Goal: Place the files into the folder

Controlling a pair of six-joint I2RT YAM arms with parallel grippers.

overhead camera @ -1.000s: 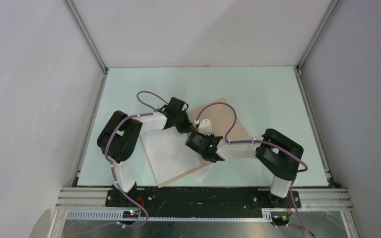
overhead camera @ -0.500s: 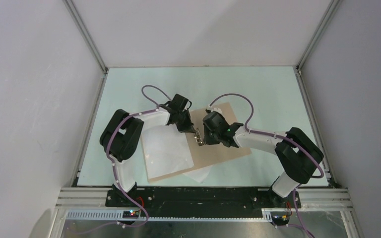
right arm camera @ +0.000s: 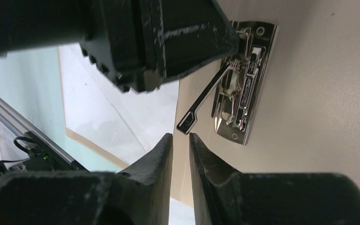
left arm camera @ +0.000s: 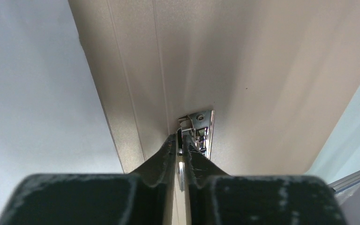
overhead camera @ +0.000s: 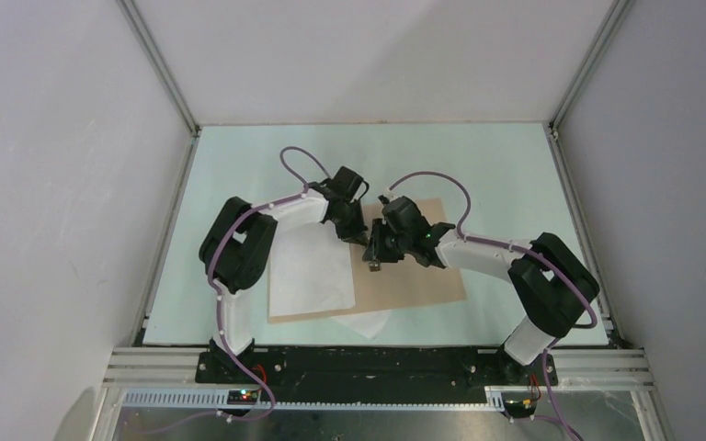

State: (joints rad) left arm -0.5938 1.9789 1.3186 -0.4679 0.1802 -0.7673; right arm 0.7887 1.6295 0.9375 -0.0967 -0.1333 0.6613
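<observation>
The tan-brown folder (overhead camera: 418, 276) lies open and flat on the table. White files (overhead camera: 313, 271) lie on its left half, and one more white sheet (overhead camera: 368, 323) sticks out under its near edge. The metal spine clip (right arm camera: 243, 79) sits at the fold, its lever (right arm camera: 206, 99) raised. My left gripper (left arm camera: 182, 137) is shut on that lever, which also shows in the top view (overhead camera: 365, 237). My right gripper (right arm camera: 180, 136) is slightly open and empty, just below the lever's tip, over the folder's right half (overhead camera: 373, 262). The white sheets show in the left wrist view (left arm camera: 28, 93).
The pale green table (overhead camera: 478, 165) is walled by white panels with aluminium posts (overhead camera: 161, 69) at the back corners. A metal rail (overhead camera: 377, 354) runs along the near edge by the arm bases.
The right gripper rose a little near the clip. The left gripper turned a little. The folder turned until its near edge runs along the table's front edge.
</observation>
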